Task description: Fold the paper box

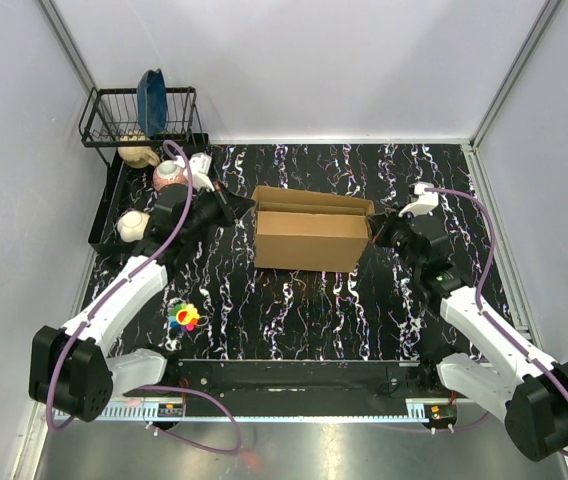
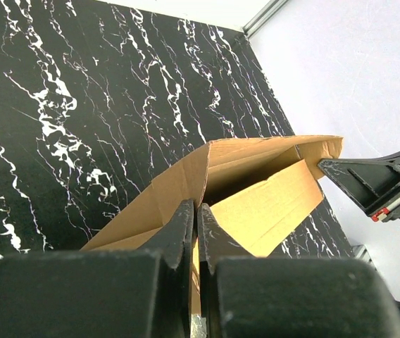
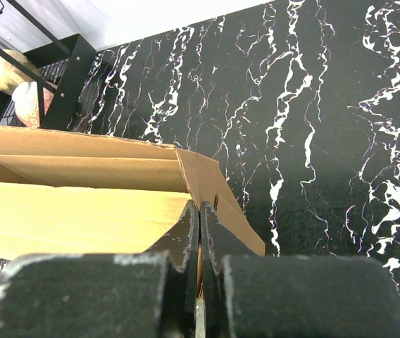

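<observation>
The brown cardboard paper box (image 1: 309,238) stands partly folded in the middle of the black marbled table, its walls raised and its top open. My left gripper (image 1: 245,205) is shut on the box's left end wall; in the left wrist view (image 2: 196,211) the cardboard (image 2: 256,204) sits pinched between the two fingers. My right gripper (image 1: 375,231) is shut on the box's right end flap; in the right wrist view (image 3: 200,211) the flap (image 3: 217,193) runs between the fingers. The right gripper's fingers also show in the left wrist view (image 2: 376,179) beyond the box's far end.
A black wire dish rack (image 1: 139,115) holding a blue item stands at the back left, with several bowls (image 1: 134,225) on a black tray beside the left arm. A small colourful toy (image 1: 184,318) lies near the left front. Grey walls enclose the table.
</observation>
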Action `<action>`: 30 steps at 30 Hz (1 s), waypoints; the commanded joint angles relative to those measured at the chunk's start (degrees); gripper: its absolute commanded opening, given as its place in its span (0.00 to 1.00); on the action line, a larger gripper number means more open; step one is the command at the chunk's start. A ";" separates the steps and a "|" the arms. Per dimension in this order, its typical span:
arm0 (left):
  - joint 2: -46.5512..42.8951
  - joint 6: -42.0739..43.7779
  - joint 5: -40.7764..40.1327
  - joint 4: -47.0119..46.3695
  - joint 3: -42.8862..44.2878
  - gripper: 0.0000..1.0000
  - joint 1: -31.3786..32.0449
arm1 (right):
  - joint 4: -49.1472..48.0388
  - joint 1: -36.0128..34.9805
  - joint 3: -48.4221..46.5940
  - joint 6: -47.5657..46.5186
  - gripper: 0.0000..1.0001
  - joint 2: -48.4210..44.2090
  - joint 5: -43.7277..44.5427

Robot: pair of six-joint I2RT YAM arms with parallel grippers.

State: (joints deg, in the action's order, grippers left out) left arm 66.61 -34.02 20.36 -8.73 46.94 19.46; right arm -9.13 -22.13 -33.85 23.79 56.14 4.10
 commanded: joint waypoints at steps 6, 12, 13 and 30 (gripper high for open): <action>0.19 -9.39 4.07 -6.56 -2.81 0.00 0.14 | 12.82 -2.48 1.33 -1.38 0.00 2.39 0.03; 0.45 -11.42 4.42 -5.51 -2.73 0.00 0.14 | 13.08 -3.27 0.80 -1.99 0.00 2.83 1.17; 0.54 -11.51 4.60 -5.33 -2.21 0.00 0.14 | 13.25 -3.36 0.71 -2.08 0.00 2.84 1.26; 1.86 -9.84 5.04 -0.06 3.25 0.00 -0.74 | 13.70 -4.41 0.80 -2.79 0.00 3.19 3.11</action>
State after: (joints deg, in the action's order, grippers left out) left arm 68.25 -43.55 20.95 -8.91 47.11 18.96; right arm -8.10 -24.82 -35.03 22.06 57.17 8.91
